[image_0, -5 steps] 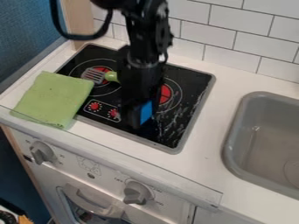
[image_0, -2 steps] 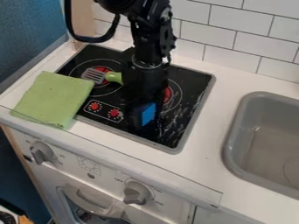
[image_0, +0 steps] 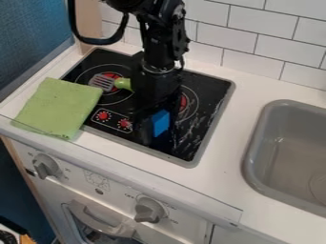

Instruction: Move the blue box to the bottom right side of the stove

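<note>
The black gripper (image_0: 159, 125) hangs low over the front right part of the black stove (image_0: 202, 125), its dark shape hard to separate from the stove top. The blue box (image_0: 160, 123) is at the gripper's lower end, with one blue face showing toward the camera and its edges partly hidden by the gripper. Whether the box rests on the stove cannot be made out.
A green cloth (image_0: 57, 107) lies over the stove's left front edge. Behind it, a spatula with a green handle (image_0: 123, 84) rests on the stove, near the arm. The grey sink (image_0: 283, 159) is at the right, and tiled wall (image_0: 267, 43) stands behind.
The arm and gripper have shifted slightly right since the earliest frame, then a little back left. More of the blue box's face shows now than in the earliest frame.
</note>
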Tool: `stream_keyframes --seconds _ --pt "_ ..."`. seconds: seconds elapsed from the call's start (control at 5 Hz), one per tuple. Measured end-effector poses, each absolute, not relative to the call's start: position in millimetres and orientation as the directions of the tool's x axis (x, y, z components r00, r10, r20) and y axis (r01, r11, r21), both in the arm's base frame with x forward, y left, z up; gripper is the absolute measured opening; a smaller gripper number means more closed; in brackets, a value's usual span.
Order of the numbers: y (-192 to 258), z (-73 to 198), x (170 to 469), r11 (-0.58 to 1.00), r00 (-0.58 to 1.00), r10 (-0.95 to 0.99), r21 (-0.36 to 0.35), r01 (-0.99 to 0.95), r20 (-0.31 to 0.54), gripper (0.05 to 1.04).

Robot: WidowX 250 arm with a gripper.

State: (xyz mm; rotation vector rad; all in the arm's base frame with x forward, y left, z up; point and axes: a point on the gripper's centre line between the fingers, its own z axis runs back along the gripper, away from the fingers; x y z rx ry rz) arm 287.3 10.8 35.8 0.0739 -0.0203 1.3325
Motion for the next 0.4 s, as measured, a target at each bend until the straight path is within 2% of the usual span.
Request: stream_keyframes --seconds 0.4 --pt "15 99 294 0.227 0.228 0.974 -0.074 -0.971 0.0 0.991"
